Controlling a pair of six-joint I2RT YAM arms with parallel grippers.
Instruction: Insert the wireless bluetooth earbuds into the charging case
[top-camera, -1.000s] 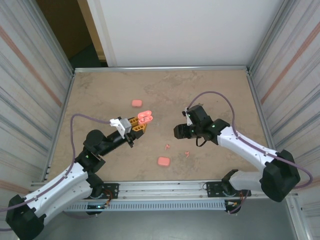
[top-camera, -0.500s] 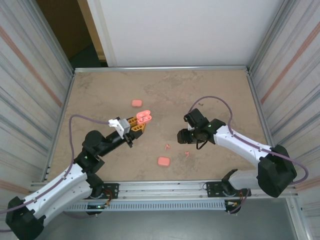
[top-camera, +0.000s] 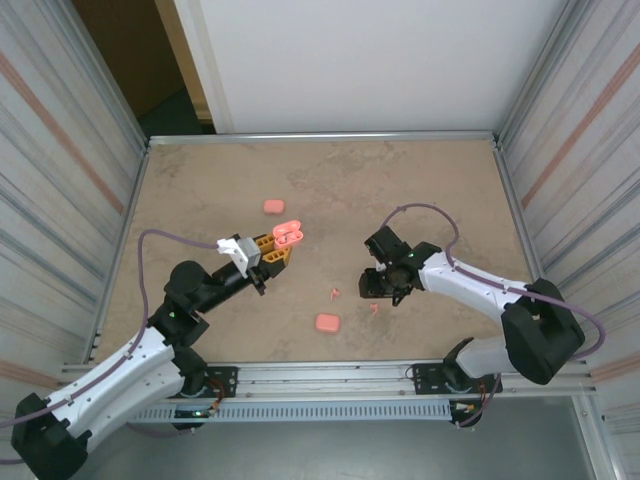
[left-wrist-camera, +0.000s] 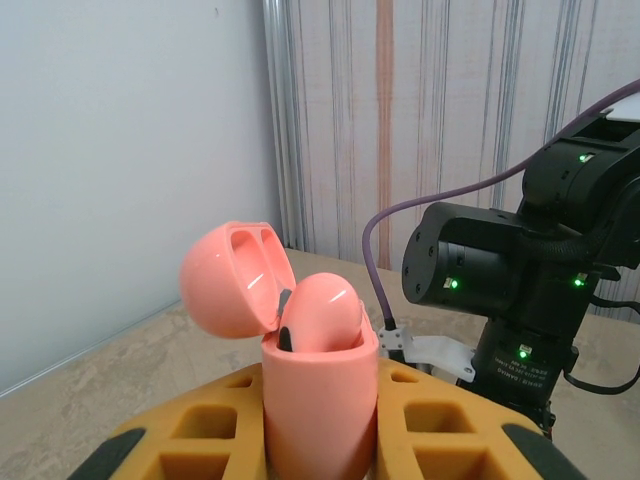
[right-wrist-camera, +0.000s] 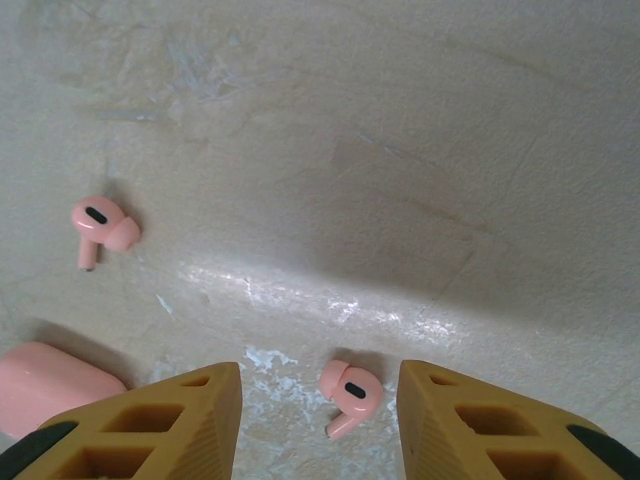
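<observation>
R gripper (right-wrist-camera: 318, 415) hung low over the table (right-wrist-camera: 420, 140), its yellow fingers (right-wrist-camera: 180, 420) apart, nothing clamped. Between them, a bit right of centre, lay one earbud (right-wrist-camera: 350, 392), flat on the surface and touching neither finger as far as the wrist cam showed. Its bulb end pointed away from the wrist, and its stem ran back toward the wrist, leaning slightly left. The long axis thus lay roughly crosswise to the closing line, so the fingers would prob. meet its narrow sides (a fair setup, in my judgement). It looked like the pick step, w/ descent nearly done.

Further out, a second earbud (right-wrist-camera: 100, 225) lay well apart to the upper left, stem toward the cam. A closed case (right-wrist-camera: 45, 385) sat just beside the left finger, cut off by the frame edge.

L gripper (left-wrist-camera: 322, 455) was clamped on the charging case (left-wrist-camera: 318, 385), held upright above the table w/ lid (left-wrist-camera: 230, 275) hinged open. The R arm was plainly nearer the loose buds, since the L was busy as holder.

Hard to tell:
- A rounded pink shape sat in the case mouth, likely a bud already seated. Whether the other bay was free was hidden behind it.
- In the top view the R fingertips were tucked under the wrist, so the gap to the table couldn't be read.
- Another closed pink case (top-camera: 273, 206) lay beyond the held one.
</observation>
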